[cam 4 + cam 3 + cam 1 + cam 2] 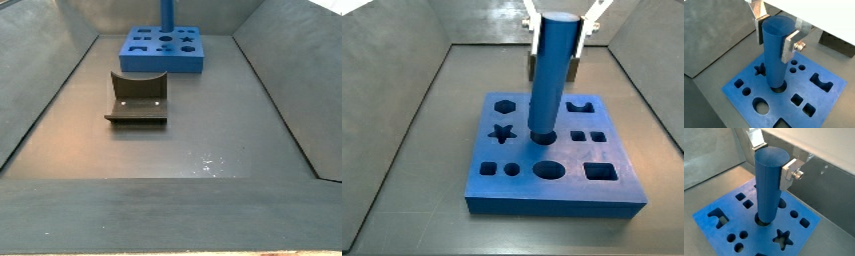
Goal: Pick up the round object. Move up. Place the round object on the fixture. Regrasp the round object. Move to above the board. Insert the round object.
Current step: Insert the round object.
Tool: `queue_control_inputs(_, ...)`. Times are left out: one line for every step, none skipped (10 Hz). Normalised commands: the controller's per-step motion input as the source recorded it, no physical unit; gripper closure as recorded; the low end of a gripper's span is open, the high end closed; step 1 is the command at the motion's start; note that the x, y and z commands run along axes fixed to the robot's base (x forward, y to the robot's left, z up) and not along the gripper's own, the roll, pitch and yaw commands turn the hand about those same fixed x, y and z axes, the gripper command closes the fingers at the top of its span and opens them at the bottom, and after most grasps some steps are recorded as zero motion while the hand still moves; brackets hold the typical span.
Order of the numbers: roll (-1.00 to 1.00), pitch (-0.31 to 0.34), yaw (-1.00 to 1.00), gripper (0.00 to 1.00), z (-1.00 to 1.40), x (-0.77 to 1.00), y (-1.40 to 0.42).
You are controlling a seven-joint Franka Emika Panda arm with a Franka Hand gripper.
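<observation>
The round object, a blue cylinder peg, stands upright with its lower end just above a round hole of the blue board. My gripper is shut on the peg's upper end, one silver finger on each side. The same shows in the wrist view and in a side view, where the gripper is at the top over the board. The fixture, a brown notched block, lies empty on the floor in front of the board. The gripper is out of that view.
The board carries star, hexagon, round and square holes around the peg. Grey sloping walls enclose the bin on the sides and back. Bare grey floor lies between the fixture and the near edge.
</observation>
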Motion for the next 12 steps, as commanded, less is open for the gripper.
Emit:
queue_control_inputs(0.16, -0.177, 0.00, 1.00, -0.17, 0.00, -0.05)
queue_control_inputs(0.07, -0.103, 0.00, 1.00, -0.13, 0.00, -0.01)
queue_control_inputs(0.02, -0.153, -0.06, 1.00, -0.22, 0.09, 0.00)
queue_control_inputs(0.05, -0.143, -0.03, 1.00, -0.23, 0.09, 0.00)
queue_control_inputs(0.04, -0.204, 0.00, 1.00, -0.30, 0.00, 0.00)
queue_control_inputs(0.00, -0.199, 0.00, 1.00, -0.28, 0.00, 0.00)
queue_control_inputs(0.00, -0.164, 0.00, 1.00, -0.23, 0.00, 0.01)
queue_control_inputs(0.02, -0.209, 0.00, 1.00, -0.27, -0.07, 0.01)
queue_control_inputs(0.12, -0.317, 0.00, 1.00, -0.47, -0.19, 0.00)
queue_control_inputs(0.25, -0.309, 0.01, 1.00, -0.47, -0.18, -0.10)
queue_control_inputs(0.30, -0.309, 0.06, 1.00, -0.41, -0.19, -0.21)
queue_control_inputs(0.31, -0.297, 0.07, 1.00, -0.42, -0.17, -0.27)
